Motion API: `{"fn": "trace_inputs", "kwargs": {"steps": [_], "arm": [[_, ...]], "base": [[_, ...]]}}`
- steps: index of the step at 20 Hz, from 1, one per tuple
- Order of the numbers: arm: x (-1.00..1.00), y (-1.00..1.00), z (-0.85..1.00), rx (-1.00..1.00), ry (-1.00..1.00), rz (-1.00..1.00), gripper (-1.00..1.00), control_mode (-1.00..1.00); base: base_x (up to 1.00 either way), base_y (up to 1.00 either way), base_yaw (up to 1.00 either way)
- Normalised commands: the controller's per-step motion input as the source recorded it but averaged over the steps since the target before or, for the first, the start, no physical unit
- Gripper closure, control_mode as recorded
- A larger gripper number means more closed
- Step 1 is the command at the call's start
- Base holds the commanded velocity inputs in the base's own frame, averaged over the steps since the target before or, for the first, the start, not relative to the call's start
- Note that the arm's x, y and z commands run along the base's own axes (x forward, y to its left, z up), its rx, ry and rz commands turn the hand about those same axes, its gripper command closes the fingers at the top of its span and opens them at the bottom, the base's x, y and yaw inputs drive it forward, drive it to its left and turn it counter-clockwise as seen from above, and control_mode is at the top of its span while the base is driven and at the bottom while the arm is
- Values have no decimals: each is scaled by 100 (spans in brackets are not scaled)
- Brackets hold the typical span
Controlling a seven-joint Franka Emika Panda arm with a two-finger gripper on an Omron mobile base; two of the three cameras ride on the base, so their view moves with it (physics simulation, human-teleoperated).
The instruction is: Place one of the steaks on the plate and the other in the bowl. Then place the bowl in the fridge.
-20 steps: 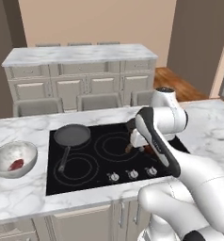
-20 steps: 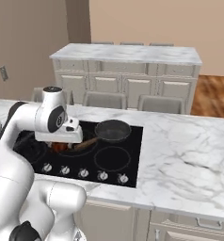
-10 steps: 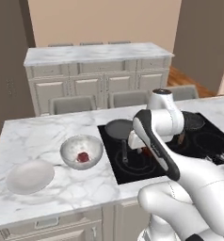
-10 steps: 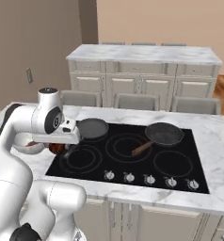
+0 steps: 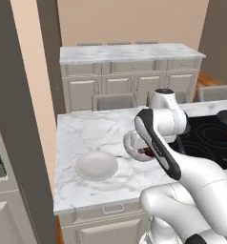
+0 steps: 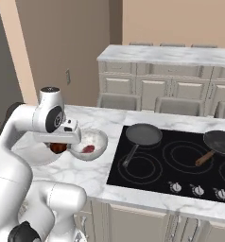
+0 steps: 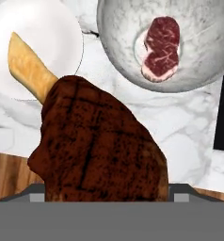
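Observation:
My gripper [image 6: 58, 147] is shut on a dark brown seared steak [image 7: 97, 146] with a tan bone, which hides the fingertips in the hand view. It hangs above the marble counter between the plate and the bowl. To one side of it lies the shallow white plate [image 7: 52, 28], also visible in both base views [image 5: 96, 165] [image 6: 29, 153], with nothing on it. On the other side stands the speckled bowl [image 7: 203, 56] [image 6: 98, 139] [image 5: 129, 142], holding a reddish-pink raw steak [image 7: 162, 47] [image 6: 88, 149]. The fridge is out of view.
A black cooktop [image 6: 180, 165] lies right of the bowl with two dark pans [image 6: 143, 134] [image 6: 220, 141] on it. A second marble counter [image 5: 129, 52] with chairs stands behind. A dark tall panel [image 5: 10, 95] rises at the left, near the counter's end.
The base has driven left, so the whole scene slid right; the plate and the counter's left end came into view. The gripper still holds the brown steak, now next to the bowl.

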Motion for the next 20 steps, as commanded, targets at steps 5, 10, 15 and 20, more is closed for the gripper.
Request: {"fn": "trace_inputs", "kwargs": {"steps": [5,10,15,20], "arm": [[16,71,-1,-1,0,6,100,-100],[71,37,-1,0,0,2,100,-100],[69,62,-28,0,5,-1,100,-100],[43,42,-90,-6,1,0,100,-100]], "base": [[0,17,3],[0,0,0],[0,0,0],[0,0,0]]}}
